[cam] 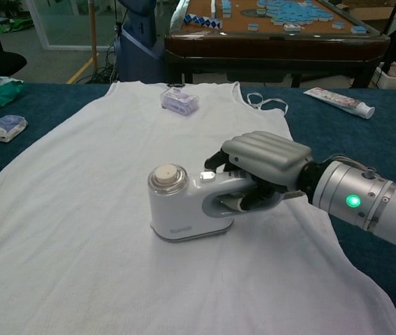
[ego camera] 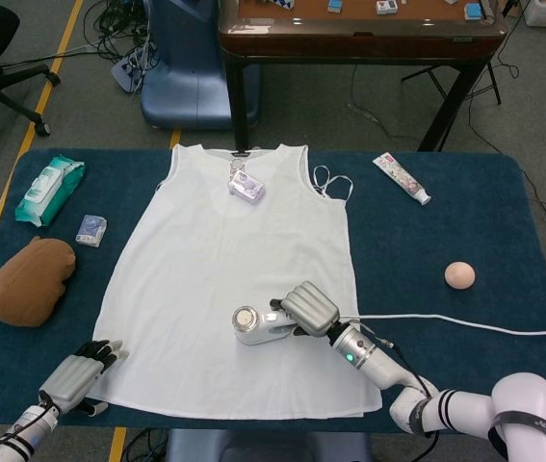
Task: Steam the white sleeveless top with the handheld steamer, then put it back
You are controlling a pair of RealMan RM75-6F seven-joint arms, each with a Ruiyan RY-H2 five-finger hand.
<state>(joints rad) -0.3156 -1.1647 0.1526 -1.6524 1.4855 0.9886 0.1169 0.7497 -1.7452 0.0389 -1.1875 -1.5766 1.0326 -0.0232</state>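
Observation:
The white sleeveless top lies flat on the blue table, neck at the far side. A white handheld steamer stands on the lower middle of the top. My right hand grips its handle from the right. The steamer's white cord runs right across the table. My left hand rests at the top's lower left corner, fingers spread, holding nothing; the chest view shows only a sliver of it at the left edge.
A small clear packet lies near the top's neckline. On the left are a wipes pack, a small box and a brown lump. A tube and a beige ball lie right.

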